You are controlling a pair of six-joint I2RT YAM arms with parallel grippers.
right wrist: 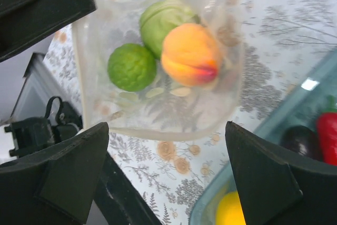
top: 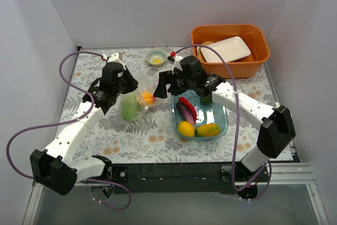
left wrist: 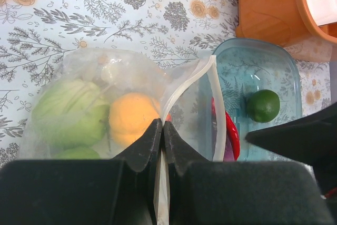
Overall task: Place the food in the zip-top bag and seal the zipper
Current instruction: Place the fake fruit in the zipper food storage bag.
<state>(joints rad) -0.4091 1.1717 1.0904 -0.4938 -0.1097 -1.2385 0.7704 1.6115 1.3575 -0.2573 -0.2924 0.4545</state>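
Note:
The clear zip-top bag (top: 134, 104) hangs left of centre, and my left gripper (top: 126, 85) is shut on its whitish zipper (left wrist: 189, 80) strip. Inside lie the green cabbage (left wrist: 68, 111), orange peach (left wrist: 131, 117) and a lime (right wrist: 131, 67). The bag's mouth gapes toward the blue tray (top: 225, 122). My right gripper (top: 166, 85) stands open and empty just in front of that mouth, between bag and tray. In the tray lie the red chilli (top: 188, 106), eggplant (top: 184, 113), lemon (top: 185, 128), mango (top: 207, 129) and a second lime (top: 206, 99).
An orange bin (top: 260, 51) holding a white plate (top: 226, 49) stands at the back right. A small patterned bowl (top: 156, 57) sits at the back centre. White walls close in the floral-cloth table on three sides.

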